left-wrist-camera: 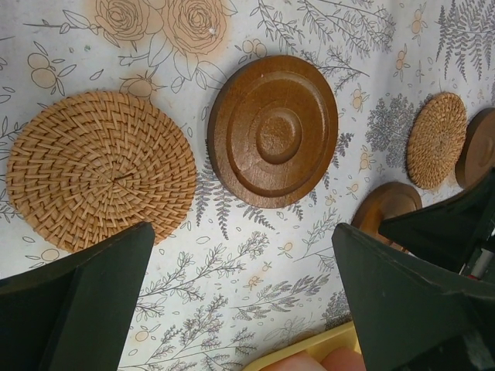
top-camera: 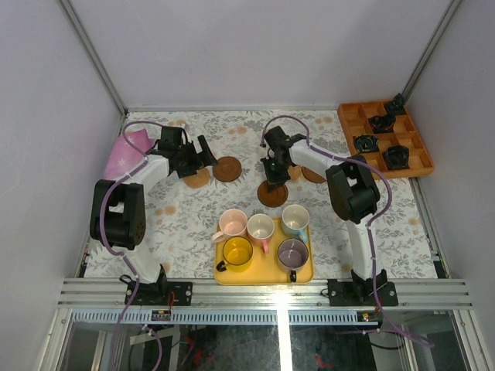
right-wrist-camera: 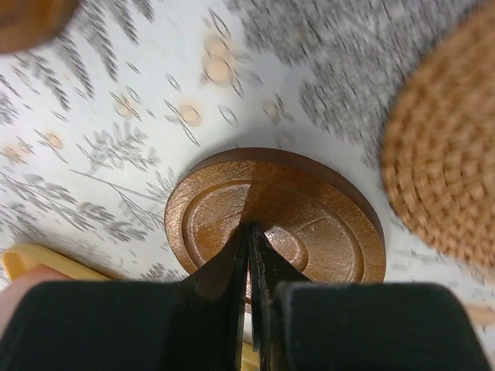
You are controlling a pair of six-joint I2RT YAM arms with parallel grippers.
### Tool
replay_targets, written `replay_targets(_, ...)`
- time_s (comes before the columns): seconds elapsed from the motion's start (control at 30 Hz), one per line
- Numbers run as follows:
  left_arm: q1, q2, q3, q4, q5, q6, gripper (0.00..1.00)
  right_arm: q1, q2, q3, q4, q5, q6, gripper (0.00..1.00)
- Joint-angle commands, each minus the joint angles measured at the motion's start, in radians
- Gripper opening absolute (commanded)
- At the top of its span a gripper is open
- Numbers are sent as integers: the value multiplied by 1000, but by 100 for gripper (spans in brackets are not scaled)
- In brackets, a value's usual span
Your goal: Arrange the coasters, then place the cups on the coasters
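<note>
The right pincer [right-wrist-camera: 249,232], pressed together, rests its tips on the dark coaster [right-wrist-camera: 309,201] at the centre of the overhead view, just above the cups [top-camera: 261,226]. I'd slide it slowly, pressing down steadily, clear of the woven coaster [right-wrist-camera: 448,147]. The left pincer [left-wrist-camera: 241,232] hangs spread.

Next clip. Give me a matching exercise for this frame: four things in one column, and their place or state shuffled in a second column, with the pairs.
Things
1. left gripper
2. right gripper
3. yellow cup
4. orange compartment box

Place or state
A. at the far right corner of the table
B. shut, tips over the middle of a dark wooden coaster
C. in the near-left spot on the yellow tray
D. wide open, holding nothing

Pairs: 1-D, 2-B, 3-C, 4-A
</note>
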State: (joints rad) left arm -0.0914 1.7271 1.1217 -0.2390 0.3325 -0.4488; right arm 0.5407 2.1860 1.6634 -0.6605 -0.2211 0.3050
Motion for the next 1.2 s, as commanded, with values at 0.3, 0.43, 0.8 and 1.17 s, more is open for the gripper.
replay_targets(0.3,5,27,31,28,-34,-9,100,12,241,376,-51,-12,-34,7)
replay_targets(0.43,6,39,42,21,-33,-5,100,12,296,448,-59,7,-34,8)
replay_targets(0.8,6,45,29,23,-37,-3,100,-16,313,449,-12,56,8,9)
replay_targets(1.17,6,57,25,24,-40,-2,100,-47,335,483,38,35,41,10)
